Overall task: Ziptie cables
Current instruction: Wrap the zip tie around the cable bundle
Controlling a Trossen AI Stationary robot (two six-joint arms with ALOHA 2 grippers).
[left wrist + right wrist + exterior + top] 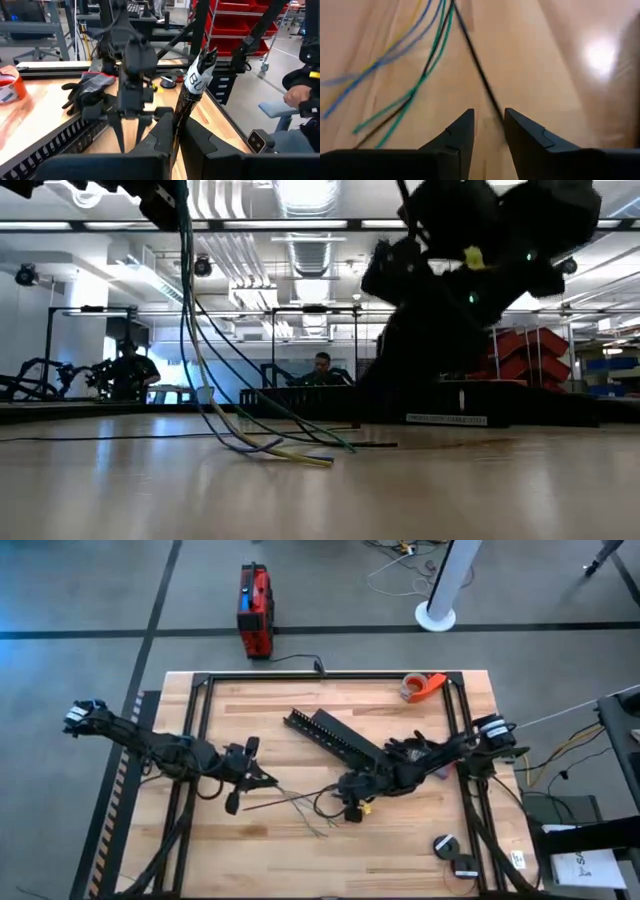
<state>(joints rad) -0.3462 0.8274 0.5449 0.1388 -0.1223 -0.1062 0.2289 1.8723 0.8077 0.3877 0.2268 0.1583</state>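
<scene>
While the desk [420,840] is carrying the black slotted rail [340,737] on a diagonal across its middle, the cables [300,802] are lying just in front of that rail's lower end, between the two arms, their long axis running roughly left to right and their loose ends fanning toward the desk's front edge. One end of the bunch is rising off the wood in the low view. The right gripper [488,125] is hanging directly over the strands, fingers slightly parted and holding nothing, a dark wire running lengthwise into the gap. The left gripper [258,776] is sitting at the bunch's other end, closed on the cables themselves. Both are near; the left looks nearer.
</scene>
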